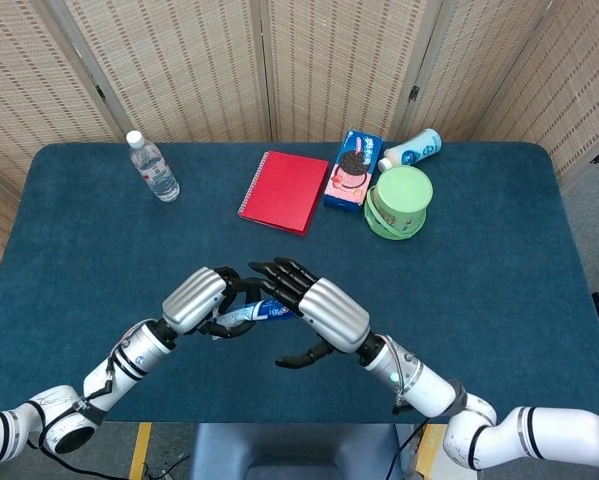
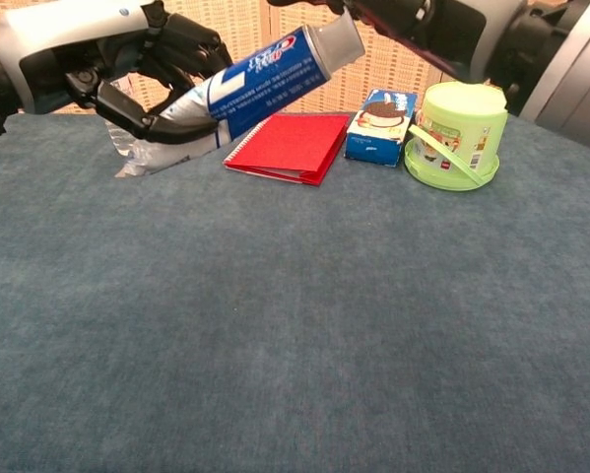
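Centrally, near the front edge of the blue table [image 1: 499, 300], both hands meet over one object. Left hand [image 1: 201, 298] grips a blue toothpaste tube [image 2: 260, 79] around its lower body, fingers curled about it; in the chest view the tube is held off the table, slanting up to the right, flat crimped end low at the left, grey cap end high at the right. Right hand [image 1: 314, 308] sits at the cap end of the tube, its dark fingers [image 1: 279, 275] reaching over toward the left hand. Chest view shows only a part of that hand at the top edge, just above the cap. Whether those fingers actually clamp the cap or merely lie against it, cannot tell. Its thumb hangs apart below, toward the robot.

Along the far side of the table:
- clear water bottle [image 1: 153, 167], upright, far left, well apart from the rest.
- red spiral notebook [image 1: 284, 191], lying flat, closed.
- blue cookie box [image 1: 353, 170], just right of the notebook.
- green round tub [image 1: 399, 201] with lid and handle, just beside the cookie box.
- blue-and-white bottle with white cap [image 1: 411, 149], lying on its side behind the tub.

Woven folding screen [image 1: 329, 60] stands behind the table.
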Controlling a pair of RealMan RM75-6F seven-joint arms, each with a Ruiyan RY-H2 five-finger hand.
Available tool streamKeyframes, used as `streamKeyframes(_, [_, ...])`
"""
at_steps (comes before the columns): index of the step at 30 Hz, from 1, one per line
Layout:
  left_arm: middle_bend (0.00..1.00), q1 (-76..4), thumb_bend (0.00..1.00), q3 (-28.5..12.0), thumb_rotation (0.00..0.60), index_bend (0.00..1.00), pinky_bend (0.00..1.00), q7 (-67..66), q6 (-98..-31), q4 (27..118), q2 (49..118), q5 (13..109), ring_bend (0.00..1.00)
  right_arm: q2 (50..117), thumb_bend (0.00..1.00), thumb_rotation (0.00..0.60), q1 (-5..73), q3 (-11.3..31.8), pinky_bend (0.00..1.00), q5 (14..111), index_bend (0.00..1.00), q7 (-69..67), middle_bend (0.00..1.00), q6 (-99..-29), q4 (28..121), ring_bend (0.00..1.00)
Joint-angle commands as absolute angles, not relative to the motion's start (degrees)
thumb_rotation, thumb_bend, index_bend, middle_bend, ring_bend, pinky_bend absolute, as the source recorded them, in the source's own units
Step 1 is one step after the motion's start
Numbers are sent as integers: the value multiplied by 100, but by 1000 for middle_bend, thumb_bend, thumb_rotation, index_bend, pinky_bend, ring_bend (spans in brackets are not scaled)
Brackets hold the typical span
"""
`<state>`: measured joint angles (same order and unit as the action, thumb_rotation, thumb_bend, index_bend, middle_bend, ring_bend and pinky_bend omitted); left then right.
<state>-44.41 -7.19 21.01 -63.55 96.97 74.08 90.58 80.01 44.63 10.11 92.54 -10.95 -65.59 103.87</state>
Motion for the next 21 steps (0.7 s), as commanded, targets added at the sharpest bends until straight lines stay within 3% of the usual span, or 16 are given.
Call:
streamKeyframes(1, [808, -4415, 389, -654, 600, 728, 455, 2055, -6328, 9610, 7420, 9071, 743, 7870, 0, 14, 4378, 983, 0, 9319, 0, -1133, 0, -6677, 10463, 0])
streamKeyframes(11, [808, -4409, 387, -416, 600, 698, 440, 1083, -5982, 8851, 7685, 8982, 711, 7025, 0, 15, 3928, 878, 0, 9459, 0, -1039, 0, -7137, 10774, 0])
streamKeyframes(21, [758, -4472, 384, -531, 600, 652, 441, -528, -5095, 8794, 7974, 7497, 669, 6543, 0, 13, 3549, 745, 0, 9417, 0, -1092, 0, -7367, 10719, 0])
